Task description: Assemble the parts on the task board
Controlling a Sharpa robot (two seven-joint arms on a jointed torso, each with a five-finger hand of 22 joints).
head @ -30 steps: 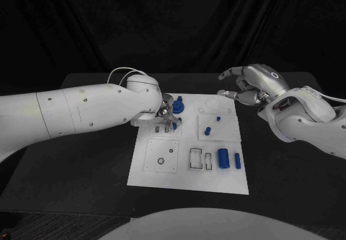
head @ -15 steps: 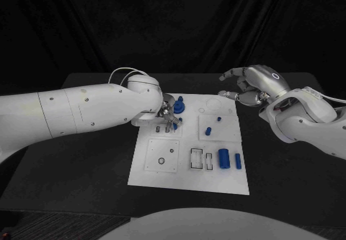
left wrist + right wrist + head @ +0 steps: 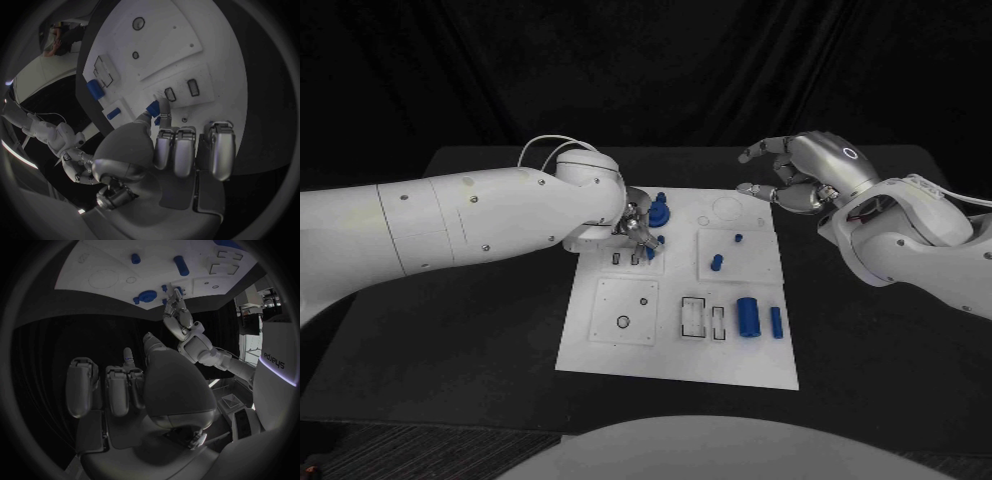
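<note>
**A:** On the black table [image 3: 473, 330] your white task board [image 3: 678, 365] lies in the middle, long side running away from the robot. What do you log for the left hand?

**B:** You have the left hand [image 3: 635, 225] low over the board's far left corner, fingertips down beside two small rectangular slots [image 3: 181, 91]. A small blue piece [image 3: 153, 107] sits right at the thumb tip in the left wrist view, and the thumb and a finger look closed on it. The other fingers lie side by side, curled over the board.

**A:** And the right?

**B:** Your right hand [image 3: 800, 175] hangs above the table just off the board's far right corner, touching nothing. Fingers are curled in loosely, nothing between them.

**A:** Parts on the board?

**B:** You can note a blue round-headed part [image 3: 658, 211] at the far edge next to the left hand, two small blue pegs [image 3: 715, 262] on the raised square right of it, and a thick blue cylinder [image 3: 747, 316] with a thinner blue pin [image 3: 775, 320] beside it near the right edge. Two round holes outlined in black are in the near-left square plate.
</note>
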